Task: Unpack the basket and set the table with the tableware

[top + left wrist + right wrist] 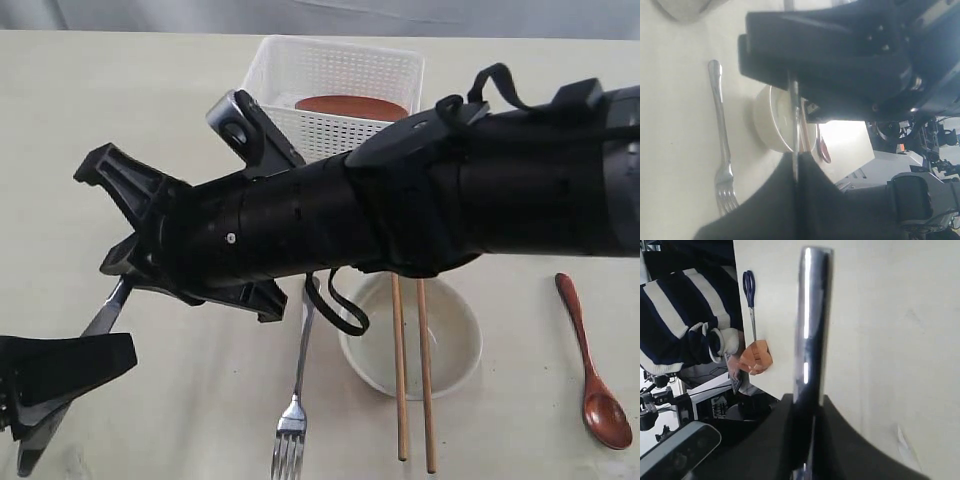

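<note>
Both grippers are on the steel knife, which slants above the table at the left. My left gripper is shut on its blade, seen edge-on between the jaws. My right arm reaches across, and my right gripper is closed around the knife's handle. A fork lies beside the off-white bowl, which has two chopsticks laid across it. The wooden spoon lies at the right. The white basket at the back holds the brown plate.
The black right arm spans the middle of the exterior view and hides the table below it. In the right wrist view, blue-handled scissors lie near the table edge, where a person's hand rests.
</note>
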Motion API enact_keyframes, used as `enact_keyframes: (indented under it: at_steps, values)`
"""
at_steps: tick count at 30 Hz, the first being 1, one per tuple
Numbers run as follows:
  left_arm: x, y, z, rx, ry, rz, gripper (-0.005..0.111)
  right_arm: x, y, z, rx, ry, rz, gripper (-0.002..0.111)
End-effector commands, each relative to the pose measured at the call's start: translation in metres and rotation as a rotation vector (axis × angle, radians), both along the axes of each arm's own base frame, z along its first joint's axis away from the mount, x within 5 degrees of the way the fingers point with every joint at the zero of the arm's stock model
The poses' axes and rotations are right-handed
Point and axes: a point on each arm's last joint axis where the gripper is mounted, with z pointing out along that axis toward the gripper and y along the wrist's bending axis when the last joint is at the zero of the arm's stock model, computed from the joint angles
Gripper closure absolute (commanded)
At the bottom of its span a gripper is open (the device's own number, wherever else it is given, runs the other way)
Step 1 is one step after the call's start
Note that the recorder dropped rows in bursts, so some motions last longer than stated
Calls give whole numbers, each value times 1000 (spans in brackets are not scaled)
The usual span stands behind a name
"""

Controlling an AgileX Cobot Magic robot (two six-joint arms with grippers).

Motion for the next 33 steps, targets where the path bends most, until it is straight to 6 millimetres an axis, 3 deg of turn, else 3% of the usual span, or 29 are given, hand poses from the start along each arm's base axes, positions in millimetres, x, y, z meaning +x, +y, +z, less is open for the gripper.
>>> enact_keyframes:
  at_steps: [1, 2, 4, 5, 7, 13, 15, 17, 18, 29, 33]
  values:
    - [-1, 0, 0, -10, -5, -9, 106, -1, 2, 2, 0, -51, 50, 109]
    - [-2, -1, 1, -14, -5, -19, 103, -1, 2, 2, -2, -68, 60, 109]
    - [-4, -2, 1, -27, 2, -37, 84, 0, 1, 2, -4, -79, 65, 109]
    - [-5, -3, 2, -34, 5, -51, 68, 0, 1, 2, -5, -87, 70, 109]
    - [-6, -4, 3, -44, 6, -72, 54, 0, 1, 1, -14, -110, 88, 109]
    - [-9, -6, 7, -67, 0, -117, 59, 3, -11, 17, -30, -176, 104, 109]
    - [-9, -6, 7, -59, -20, -123, 78, 9, -20, 20, -60, -182, 98, 109]
    - [-9, -6, 7, -58, -23, -126, 105, 11, -25, 23, -75, -190, 99, 109]
    - [-9, -6, 7, -51, -39, -133, 107, 11, -25, 22, -83, -188, 101, 109]
    - [-12, -8, 9, -31, -114, -190, 105, 23, -35, 21, -102, -168, 94, 109]
    - [-13, -8, 9, -34, -113, -196, 81, 21, -35, 21, -101, -163, 104, 109]
